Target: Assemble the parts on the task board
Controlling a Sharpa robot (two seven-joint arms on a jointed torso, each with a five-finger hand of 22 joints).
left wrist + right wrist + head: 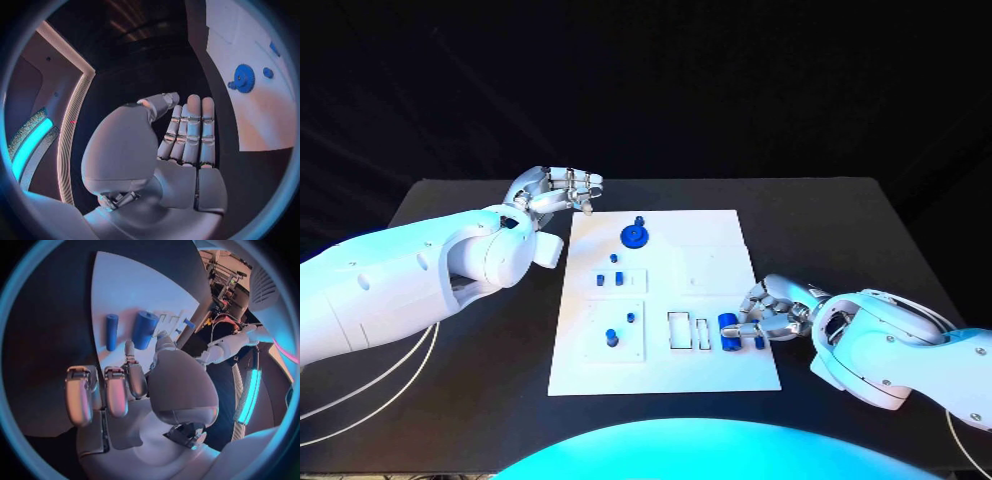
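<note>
White task board (711, 372), rectangular, flat in the middle of a black table (848, 210).

Contents of the board:
- Blue gear (633, 235) with a small knob at its far edge, on the far part of the board.
- Raised oblong block (620, 280) at mid-board, with two small blue pegs (602, 281) in it and a third just beyond its far edge.
- Square block (616, 331) nearer the robot, carrying two more blue pieces.
- Pair of narrow upright slots (679, 331), side by side, toward the near right of the board; what they hold cannot be told.
- Thick blue cylinder (728, 331) just right of the slots, lying on the board; a thinner blue rod (111, 332) lies beside it, apart from it.

Hands:
- Left hand (557, 190): off the board's far left corner, over the table, fingers straight and side by side, holding nothing.
- Right hand (776, 310): at the board's right edge beside the thick cylinder. Fingers curled; one fingertip reaches next to the cylinder. Whether it touches or grips the piece cannot be told.
</note>
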